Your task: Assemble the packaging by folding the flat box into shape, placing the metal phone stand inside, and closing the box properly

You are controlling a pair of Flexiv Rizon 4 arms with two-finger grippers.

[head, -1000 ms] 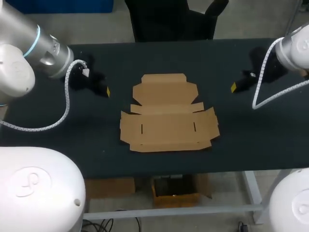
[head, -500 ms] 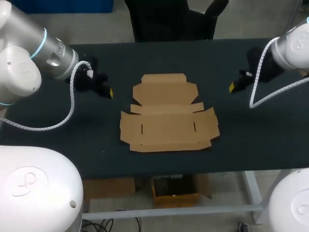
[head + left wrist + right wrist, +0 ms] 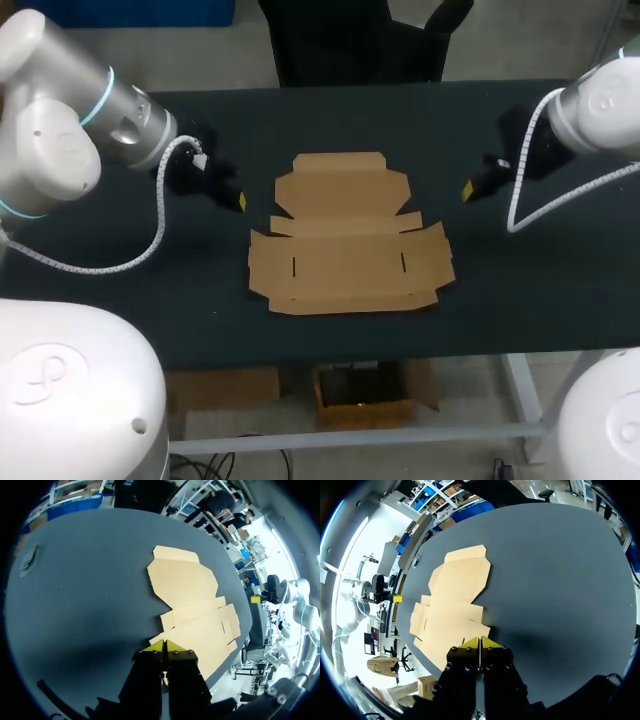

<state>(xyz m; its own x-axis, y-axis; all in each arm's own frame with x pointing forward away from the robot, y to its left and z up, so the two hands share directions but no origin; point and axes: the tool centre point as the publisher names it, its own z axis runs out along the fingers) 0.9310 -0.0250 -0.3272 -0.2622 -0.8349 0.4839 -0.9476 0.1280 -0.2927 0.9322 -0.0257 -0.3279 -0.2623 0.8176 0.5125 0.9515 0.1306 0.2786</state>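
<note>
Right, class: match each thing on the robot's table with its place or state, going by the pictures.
Things:
1. cardboard box
2. left tool
3. right tool
4. table

Places or states:
a. shut, off the box's right side
b. dark, bearing the box
c. flat, unfolded
d. shut, off the box's left side

Pairs: 1-c, 2-d, 3-a, 4-b

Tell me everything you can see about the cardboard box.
The flat cardboard box is plain brown and unfolded, lying on the dark table. A narrower panel with a tuck flap lies farther from the robot; a wider panel with side flaps and two slits lies nearer. Neither left gripper nor right gripper touches it.
</note>
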